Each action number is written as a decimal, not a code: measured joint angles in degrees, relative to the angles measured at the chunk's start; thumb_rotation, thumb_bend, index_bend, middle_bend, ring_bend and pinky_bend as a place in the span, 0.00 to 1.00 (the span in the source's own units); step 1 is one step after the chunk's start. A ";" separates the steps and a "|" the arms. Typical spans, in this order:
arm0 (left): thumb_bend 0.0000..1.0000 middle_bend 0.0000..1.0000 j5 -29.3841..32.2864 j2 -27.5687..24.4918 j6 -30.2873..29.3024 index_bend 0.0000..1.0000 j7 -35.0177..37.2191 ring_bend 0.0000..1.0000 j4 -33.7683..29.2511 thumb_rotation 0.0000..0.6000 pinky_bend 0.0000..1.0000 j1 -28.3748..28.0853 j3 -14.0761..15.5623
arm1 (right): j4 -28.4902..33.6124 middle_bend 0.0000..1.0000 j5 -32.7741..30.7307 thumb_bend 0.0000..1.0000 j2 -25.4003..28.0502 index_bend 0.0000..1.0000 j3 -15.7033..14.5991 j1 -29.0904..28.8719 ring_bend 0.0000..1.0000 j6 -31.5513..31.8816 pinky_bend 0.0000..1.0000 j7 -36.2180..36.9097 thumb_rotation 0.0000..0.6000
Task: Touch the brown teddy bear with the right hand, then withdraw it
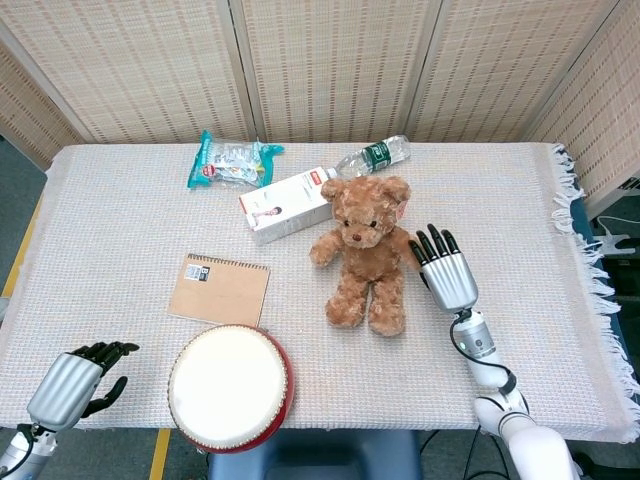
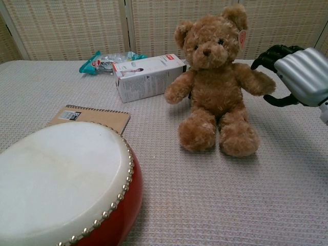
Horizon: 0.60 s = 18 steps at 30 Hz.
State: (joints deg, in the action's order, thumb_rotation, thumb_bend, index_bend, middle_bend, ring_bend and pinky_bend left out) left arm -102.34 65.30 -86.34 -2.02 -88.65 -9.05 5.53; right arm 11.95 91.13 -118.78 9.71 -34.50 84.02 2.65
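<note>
The brown teddy bear (image 1: 366,250) (image 2: 215,82) sits upright in the middle of the table, facing me. My right hand (image 1: 446,272) (image 2: 299,75) is open just right of it, fingers spread and pointing away from me. Its dark fingertips (image 2: 270,53) arch over the bear's outstretched paw (image 2: 262,84), with the thumb below that paw. The hand is right at the paw, but I cannot tell if it touches. My left hand (image 1: 70,388) rests at the near left corner, fingers curled in around nothing; the chest view does not show it.
A red drum (image 1: 230,387) (image 2: 61,184) stands at the front edge, with a brown notebook (image 1: 219,290) behind it. A white box (image 1: 287,205) lies against the bear's left side. A bottle (image 1: 372,156) and a snack bag (image 1: 230,160) lie at the back.
</note>
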 measured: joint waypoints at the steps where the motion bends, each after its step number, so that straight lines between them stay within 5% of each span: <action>1: 0.40 0.37 -0.05 -0.02 -0.02 0.29 0.03 0.40 0.03 1.00 0.60 0.01 0.03 | -0.52 0.24 -0.19 0.14 -0.29 0.29 -0.18 -0.14 0.15 -0.41 0.26 -0.18 1.00; 18: 0.40 0.37 -0.60 -0.12 -0.11 0.29 0.44 0.40 0.05 1.00 0.60 -0.01 0.27 | -3.88 0.30 -3.05 0.14 -2.70 0.36 -0.32 -2.46 0.19 -1.23 0.41 -1.63 1.00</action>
State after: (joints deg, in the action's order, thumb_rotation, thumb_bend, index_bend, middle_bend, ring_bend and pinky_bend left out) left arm -102.95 65.19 -86.44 -1.58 -88.60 -9.07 5.80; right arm 8.07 88.09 -121.48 9.39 -36.96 82.79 1.01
